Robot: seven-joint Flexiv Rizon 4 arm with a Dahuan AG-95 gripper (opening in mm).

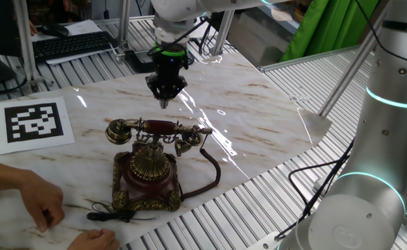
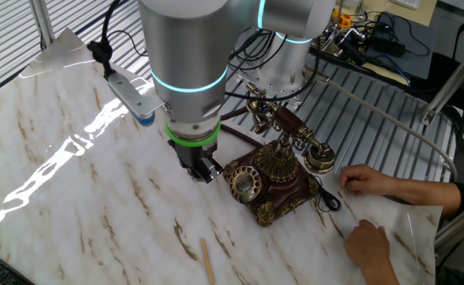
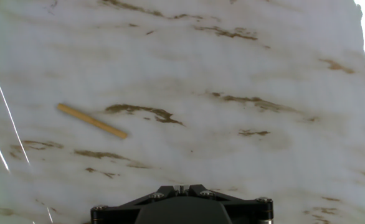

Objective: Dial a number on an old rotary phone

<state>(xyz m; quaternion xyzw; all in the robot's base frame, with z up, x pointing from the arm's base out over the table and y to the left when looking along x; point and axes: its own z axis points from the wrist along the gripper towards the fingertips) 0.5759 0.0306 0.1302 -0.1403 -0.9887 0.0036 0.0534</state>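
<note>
Brass-trimmed phone (image 2: 271, 170) beside hand (image 2: 203, 172) (apart).

marble-patterned table (image 1: 259, 104) with rotary phone (image 1: 148, 170), marker sheet (image 1: 33, 123), wooden stick (image 3: 92, 121)

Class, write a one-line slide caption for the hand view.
Closed gripper above marble tabletop, small wooden stick lying left.

- The old rotary phone (image 2: 270, 176) has a dark red-brown wooden base with shiny brass trim.
- The table (image 1: 259, 111) has a glossy, marble-patterned top.
- The stick (image 3: 91, 121) looks like pale, matt wood.
</note>
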